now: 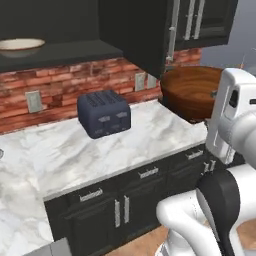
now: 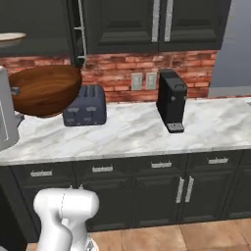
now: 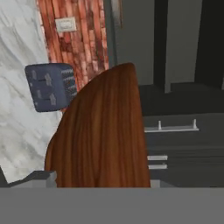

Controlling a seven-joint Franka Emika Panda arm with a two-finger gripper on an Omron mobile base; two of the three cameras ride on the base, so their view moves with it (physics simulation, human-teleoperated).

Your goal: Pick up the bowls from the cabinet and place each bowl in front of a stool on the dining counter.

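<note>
The tool [image 3: 48,178] is clamped on the deep, glossy reddish-brown wooden bowl [image 1: 192,92], held in the air above the grey-veined white marble table [image 1: 100,150]. Beyond the tool sits a dark blue-grey toaster [image 1: 104,113]. The shallow cream bowl [image 1: 20,45] (tan-rimmed) rests on the black cabinet's shelf [image 1: 65,52], well apart.
</note>
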